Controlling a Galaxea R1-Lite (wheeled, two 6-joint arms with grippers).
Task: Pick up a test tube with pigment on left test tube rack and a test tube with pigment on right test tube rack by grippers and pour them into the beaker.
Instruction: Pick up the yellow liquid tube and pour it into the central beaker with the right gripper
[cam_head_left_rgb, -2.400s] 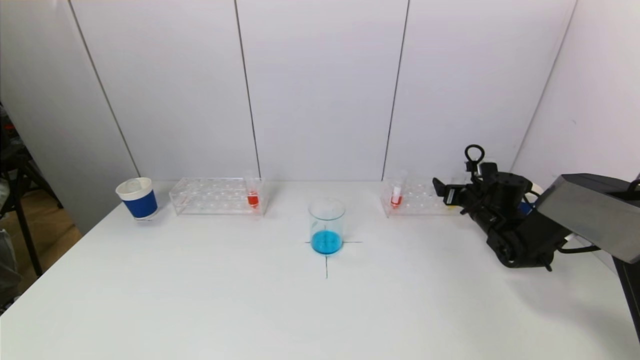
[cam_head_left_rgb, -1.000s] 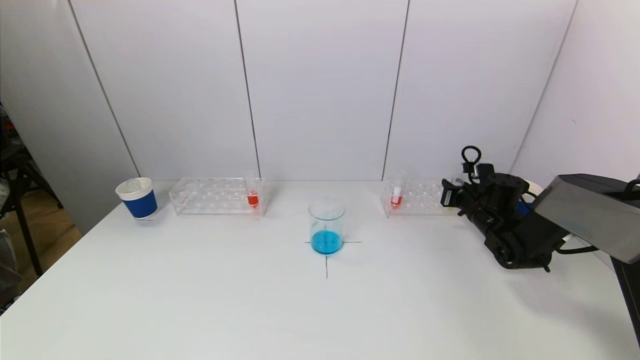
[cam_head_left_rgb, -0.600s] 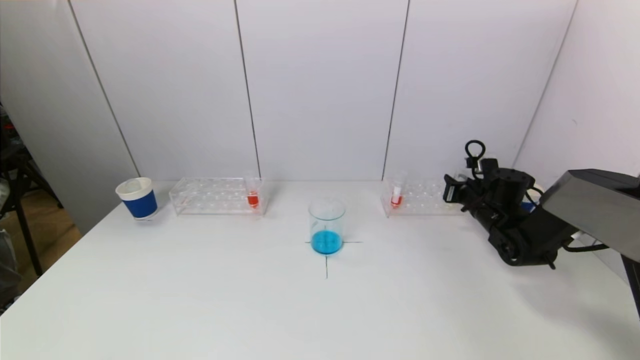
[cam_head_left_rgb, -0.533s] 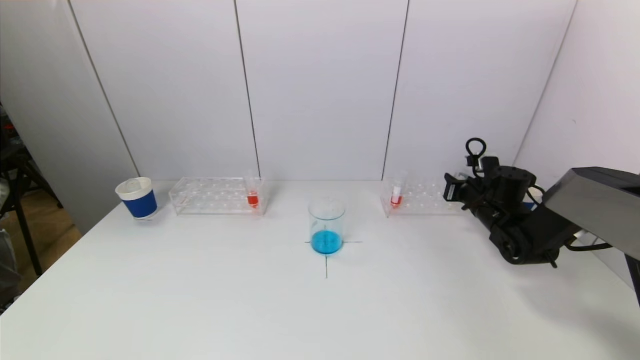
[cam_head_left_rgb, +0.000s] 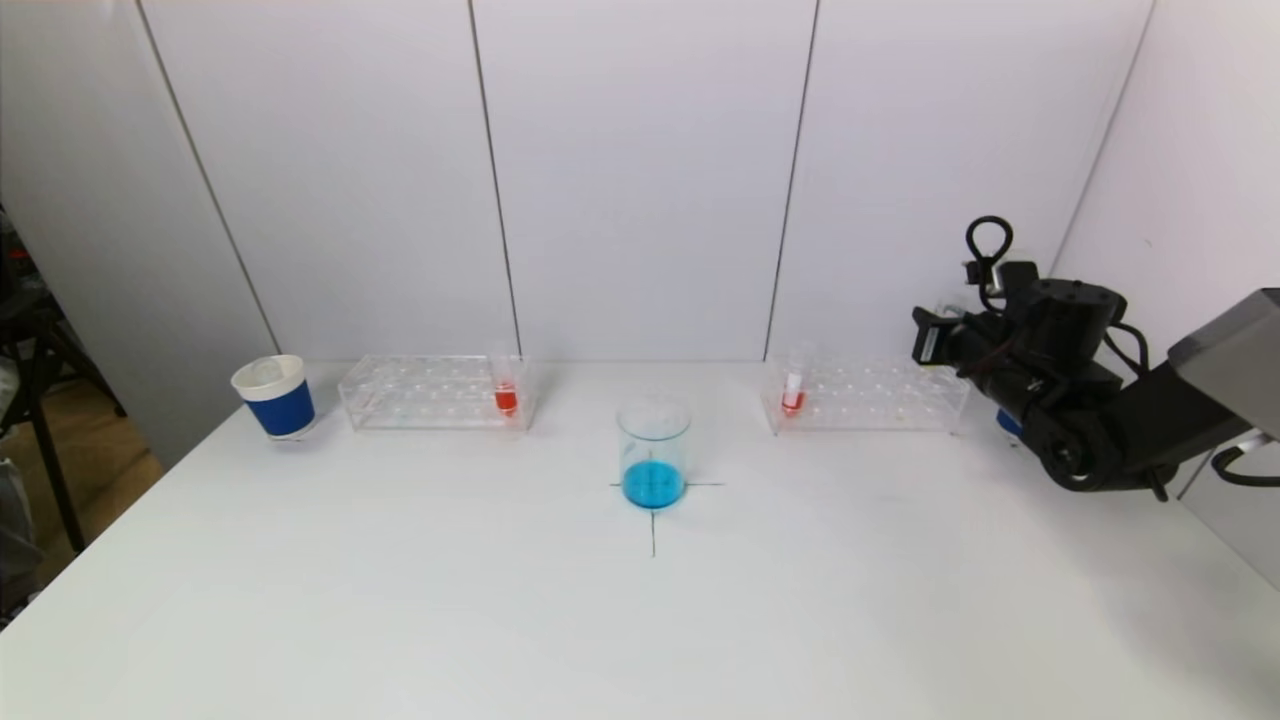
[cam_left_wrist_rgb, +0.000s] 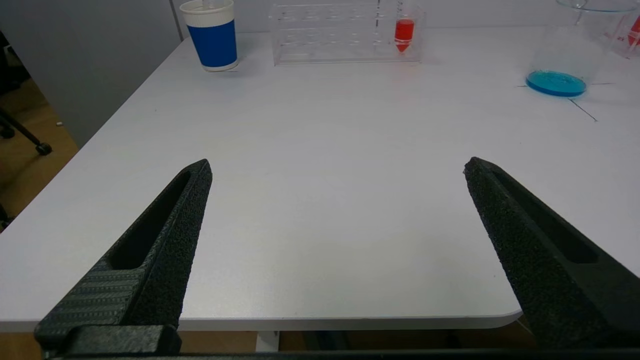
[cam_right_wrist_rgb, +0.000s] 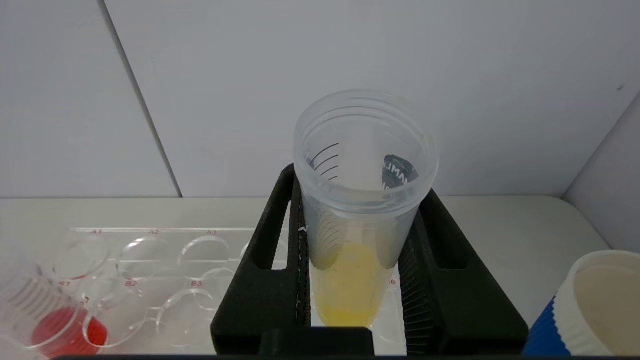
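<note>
Right gripper (cam_right_wrist_rgb: 361, 270): clamped on a yellow tube (cam_right_wrist_rgb: 357, 220), one black finger (cam_right_wrist_rgb: 260, 280) on each side of it. In the head view the gripper (cam_head_left_rgb: 935, 340) sits at the right of the frame, raised above the right end of the right rack (cam_head_left_rgb: 865, 397).
Yellow tube: upright and open-topped, with yellow liquid in its lower part and graduation marks on the wall. In the head view it is too hidden by the gripper to make out.
Left gripper (cam_left_wrist_rgb: 337, 172): spread wide and holding nothing, raised over the near edge of the counter (cam_left_wrist_rgb: 320, 165); it does not appear in the head view.
Right rack: clear, at the right of centre in the head view, along the far edge of the counter. A red tube (cam_head_left_rgb: 793, 388) stands at its left end.
Left rack (cam_head_left_rgb: 435, 392): clear, at the left of centre in the head view. A second red tube (cam_head_left_rgb: 506, 388) stands at its right end.
Beaker (cam_head_left_rgb: 654, 452): at the centre of the head view, between the two racks and nearer the camera, on a cross drawn on the counter. Blue liquid fills its bottom.
Left cup (cam_head_left_rgb: 275, 396): blue with a white rim, just left of the left rack.
Right cup (cam_right_wrist_rgb: 587, 305): blue with a white rim, at the lower right corner of the right wrist view, beside the gripper.
</note>
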